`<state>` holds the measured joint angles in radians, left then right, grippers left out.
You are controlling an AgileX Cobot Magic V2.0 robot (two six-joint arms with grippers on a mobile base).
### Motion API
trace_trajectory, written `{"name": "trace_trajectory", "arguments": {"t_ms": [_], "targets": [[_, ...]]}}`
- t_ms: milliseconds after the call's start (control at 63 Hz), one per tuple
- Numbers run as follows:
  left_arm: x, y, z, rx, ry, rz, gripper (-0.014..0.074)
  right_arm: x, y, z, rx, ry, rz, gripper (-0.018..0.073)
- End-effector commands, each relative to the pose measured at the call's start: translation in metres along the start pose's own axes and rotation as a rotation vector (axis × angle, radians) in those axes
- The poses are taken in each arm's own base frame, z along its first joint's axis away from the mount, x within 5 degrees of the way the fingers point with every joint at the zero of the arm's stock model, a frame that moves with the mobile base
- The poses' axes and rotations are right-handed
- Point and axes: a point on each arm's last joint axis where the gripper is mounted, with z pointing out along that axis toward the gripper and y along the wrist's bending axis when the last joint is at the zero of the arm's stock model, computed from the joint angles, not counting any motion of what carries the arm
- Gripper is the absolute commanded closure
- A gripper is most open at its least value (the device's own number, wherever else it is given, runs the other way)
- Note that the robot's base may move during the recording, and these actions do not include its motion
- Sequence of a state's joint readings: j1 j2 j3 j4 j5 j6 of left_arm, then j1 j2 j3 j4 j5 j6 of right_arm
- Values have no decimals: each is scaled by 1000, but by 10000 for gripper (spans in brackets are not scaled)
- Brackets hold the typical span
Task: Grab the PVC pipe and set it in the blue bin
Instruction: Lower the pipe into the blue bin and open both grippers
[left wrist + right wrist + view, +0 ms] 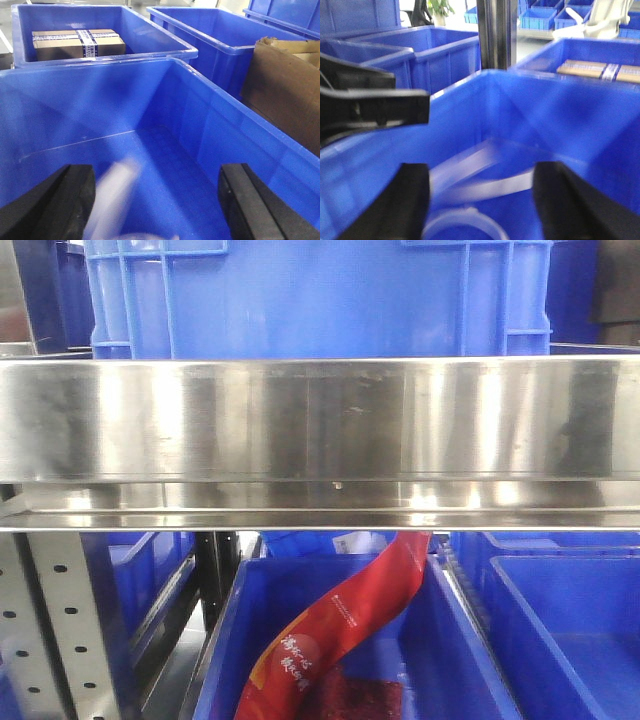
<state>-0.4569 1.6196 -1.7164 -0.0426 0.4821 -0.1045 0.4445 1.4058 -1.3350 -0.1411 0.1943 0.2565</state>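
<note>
In the left wrist view my left gripper (156,187) is open, with its jaws wide apart over a large blue bin (225,135). A blurred white PVC pipe (112,195) lies loose inside the bin, close to the left finger and not gripped. In the right wrist view my right gripper (482,192) is open and empty over a blue bin (560,115). Blurred white curved strips (490,187) and a white ring (460,222) lie on that bin's floor. The other arm's black gripper (370,105) reaches in from the left. Neither gripper shows in the front view.
A bin with a taped cardboard box (77,44) stands behind, another blue bin (220,35) at back right, and brown cardboard (287,90) at right. The front view shows a steel shelf (320,420), a blue bin (320,295) above it, and a red packet (340,625) in a lower bin.
</note>
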Motion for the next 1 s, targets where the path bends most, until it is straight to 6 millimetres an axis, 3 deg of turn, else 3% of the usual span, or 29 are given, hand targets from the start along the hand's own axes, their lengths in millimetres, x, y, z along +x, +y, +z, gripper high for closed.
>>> {"name": "trace_trajectory", "arguments": {"t_ms": [0, 127, 301, 381, 603, 698, 873, 984], "targets": [[-16, -2, -21, 11, -68, -5, 215, -17, 2, -16, -11, -78, -5, 323], [-25, -4, -41, 14, -99, -2, 325, -27, 2, -30, -16, -117, -4, 471], [-34, -3, -57, 0, -139, 28, 587, -34, 3, -42, -21, -152, -4, 715], [-35, -4, -68, 1, -124, 24, 710, -38, 3, -47, -24, -165, 3, 727], [-39, -6, -117, -7, -63, 27, 707, -61, 4, -101, -27, -251, 9, 727], [-37, -7, -135, -2, -38, 22, 707, -60, 2, -122, -11, -199, 21, 727], [-18, -18, -160, 66, -155, 36, 707, -29, -3, -147, 10, -105, 22, 727], [14, -22, -169, 115, -224, 42, 707, 4, -5, -159, -16, -166, 17, 727]]}}
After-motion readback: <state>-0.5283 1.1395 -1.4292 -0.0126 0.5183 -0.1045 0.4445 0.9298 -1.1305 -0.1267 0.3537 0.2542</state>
